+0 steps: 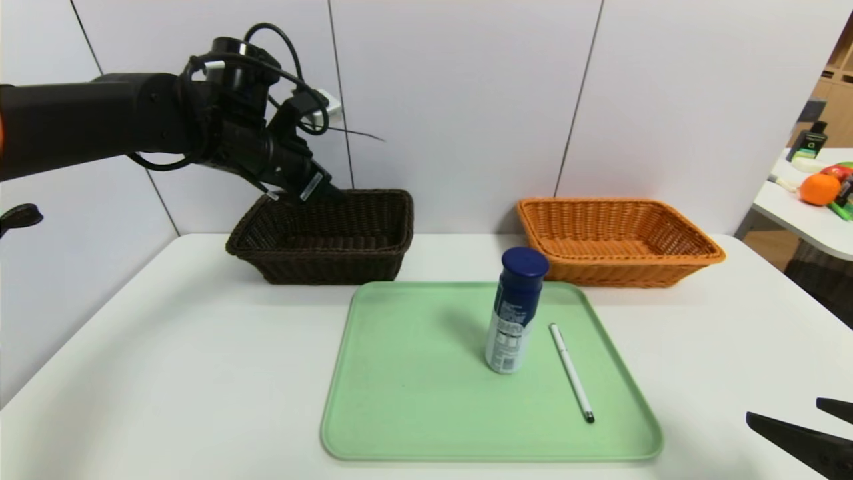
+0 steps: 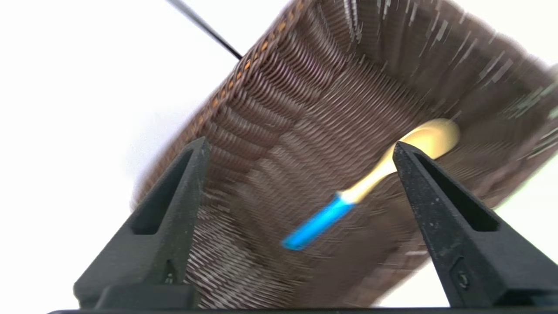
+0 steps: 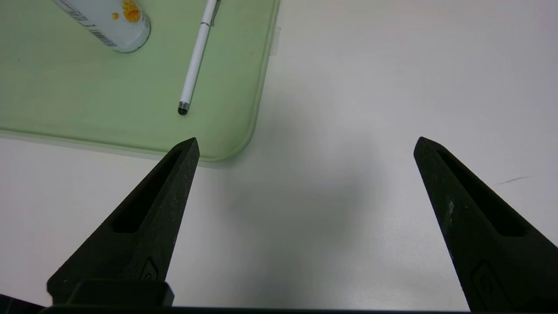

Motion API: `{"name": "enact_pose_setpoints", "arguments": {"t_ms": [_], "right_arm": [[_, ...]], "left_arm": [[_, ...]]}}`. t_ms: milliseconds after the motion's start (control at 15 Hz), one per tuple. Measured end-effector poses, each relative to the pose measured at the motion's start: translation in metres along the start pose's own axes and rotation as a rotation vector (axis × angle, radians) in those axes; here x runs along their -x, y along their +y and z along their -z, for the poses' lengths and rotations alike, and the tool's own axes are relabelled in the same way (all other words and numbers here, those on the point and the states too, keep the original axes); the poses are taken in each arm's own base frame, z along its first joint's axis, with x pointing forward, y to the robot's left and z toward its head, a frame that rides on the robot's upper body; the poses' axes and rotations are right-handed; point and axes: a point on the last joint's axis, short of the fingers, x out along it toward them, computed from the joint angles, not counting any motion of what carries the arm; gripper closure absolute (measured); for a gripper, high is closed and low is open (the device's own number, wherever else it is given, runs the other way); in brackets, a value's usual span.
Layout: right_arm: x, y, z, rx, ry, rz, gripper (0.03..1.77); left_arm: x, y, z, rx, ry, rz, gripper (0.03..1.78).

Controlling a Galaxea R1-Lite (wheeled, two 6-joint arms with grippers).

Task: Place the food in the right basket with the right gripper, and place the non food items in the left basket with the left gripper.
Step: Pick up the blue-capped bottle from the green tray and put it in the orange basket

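Wide white counter (image 1: 200,373) filling the lower frame, pale panelled wall (image 1: 466,100) behind it with thin dark seams. In the centre foreground sits a flat mint-green plastic tray (image 1: 413,400), and on it, upright, the tall cylindrical canister with dark blue cap and white labelled body (image 1: 514,313). Just beside it to the right lies the thin white pen with black tip (image 1: 572,372), apart from the canister.

Up in the upper left, the left gripper (image 1: 320,190) hangs over the near-left rim of the dark brown woven wicker basket (image 1: 373,257), fingers (image 2: 183,196) spread wide and released. From the left wrist view, the spoon with pale yellow bowl and bright blue handle (image 2: 370,179) lies on the basket floor, between the spread fingertips and free of them.

Centre right, against the wall, the orange-tan woven wicker basket (image 1: 666,257) stands well apart from the brown one. Bottom right corner: the right gripper (image 1: 806,427) is parked low over bare counter, fingers (image 3: 165,196) apart, grasping nothing, just off the tray's corner.

Far right edge, a second white table (image 1: 806,220) carries an orange fruit (image 1: 820,189) and other bits too small to tell.
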Motion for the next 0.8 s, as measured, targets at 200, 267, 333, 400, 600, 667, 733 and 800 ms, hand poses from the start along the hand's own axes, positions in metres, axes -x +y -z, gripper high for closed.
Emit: {"name": "enact_pose_setpoints", "arguments": {"t_ms": [200,267,333,400,600,667,733,800], "right_arm": [[0.002,0.000,0.001,0.003,-0.008,0.001,0.10],[0.003,0.001,0.002,0.006,-0.013,-0.001,0.10],[0.004,0.001,0.002,0.008,-0.017,-0.004,0.10],[0.004,0.001,0.002,0.012,-0.020,-0.006,0.10],[0.004,0.003,0.003,0.030,-0.020,-0.032,0.10],[0.005,0.004,0.003,0.037,-0.022,-0.054,0.10],[0.005,0.005,0.002,0.047,-0.029,-0.080,0.10],[0.004,0.005,0.001,0.059,-0.042,-0.101,0.10]], "left_arm": [[0.029,-0.014,-0.005,0.266,0.031,0.020,0.23],[0.039,-0.019,-0.002,0.341,0.052,0.027,0.22],[0.047,-0.024,0.002,0.399,0.074,0.035,0.20],[0.057,-0.031,0.008,0.452,0.098,0.045,0.19],[0.090,-0.057,0.032,0.526,0.167,0.079,0.16],[0.101,-0.068,0.043,0.540,0.188,0.095,0.16],[0.111,-0.078,0.052,0.544,0.195,0.110,0.15],[0.120,-0.090,0.062,0.541,0.199,0.129,0.15]]}}
